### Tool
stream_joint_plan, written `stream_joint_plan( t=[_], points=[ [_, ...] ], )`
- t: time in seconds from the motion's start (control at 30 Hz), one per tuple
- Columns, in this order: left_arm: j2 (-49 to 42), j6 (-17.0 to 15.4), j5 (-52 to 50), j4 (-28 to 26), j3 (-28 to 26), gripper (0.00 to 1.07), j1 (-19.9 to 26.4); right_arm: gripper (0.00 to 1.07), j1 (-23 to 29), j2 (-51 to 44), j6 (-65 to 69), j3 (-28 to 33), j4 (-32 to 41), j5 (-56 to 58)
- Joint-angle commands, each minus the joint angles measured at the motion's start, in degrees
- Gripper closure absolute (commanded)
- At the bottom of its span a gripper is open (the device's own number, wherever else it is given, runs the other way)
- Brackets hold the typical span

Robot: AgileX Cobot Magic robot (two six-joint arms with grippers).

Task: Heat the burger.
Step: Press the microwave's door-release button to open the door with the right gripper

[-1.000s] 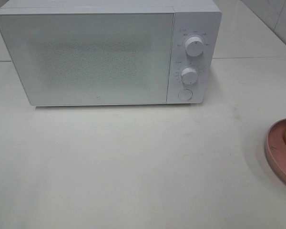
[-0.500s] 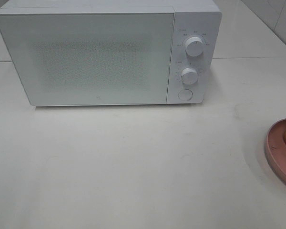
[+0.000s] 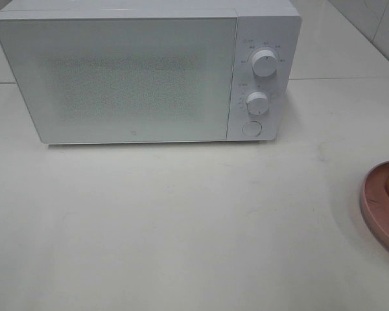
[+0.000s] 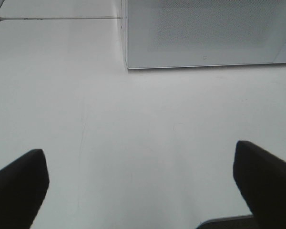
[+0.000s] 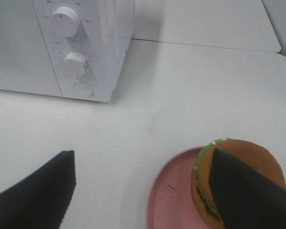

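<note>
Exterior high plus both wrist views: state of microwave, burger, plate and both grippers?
White box-shaped microwave oven: door shut, upright on the table.
Round burger with golden-brown bun: whole, sitting on the plate, outside the microwave.
Pink round plate: flat on the table, carrying the burger.
Left gripper: open, empty, above bare table.
Right gripper: open, empty, near the burger.

Black matte left gripper spread wide, black matte right gripper likewise parted (only finger ends visible), apparently both empty.
</note>
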Motion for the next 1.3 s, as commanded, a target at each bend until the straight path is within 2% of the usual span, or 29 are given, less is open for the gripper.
stream_joint_plan(
  t=[0.03,0.67,0.93,1.3],
  points=[
    [-1.2,0.1,-0.8,-0.3,0.1,0.09,0.2,0.32,-0.3,1.2,0.1,0.4,-0.5,-2.9],
    [-1.2,0.1,-0.8,-0.3,0.1,0.09,0.2,0.32,-0.2,19.7,0.4,0.9,-0.4,-25.7],
    [-1.2,0.1,-0.8,-0.3,0.1,0.09,0.2,0.32,-0.2,24.2,0.3,0.9,-0.4,-34.3],
    [-1.2,0.1,-0.8,-0.3,0.1,0.09,0.2,0.32,-0.2,38.8,-2.2,0.9,0.0,-56.6]
  ],
)
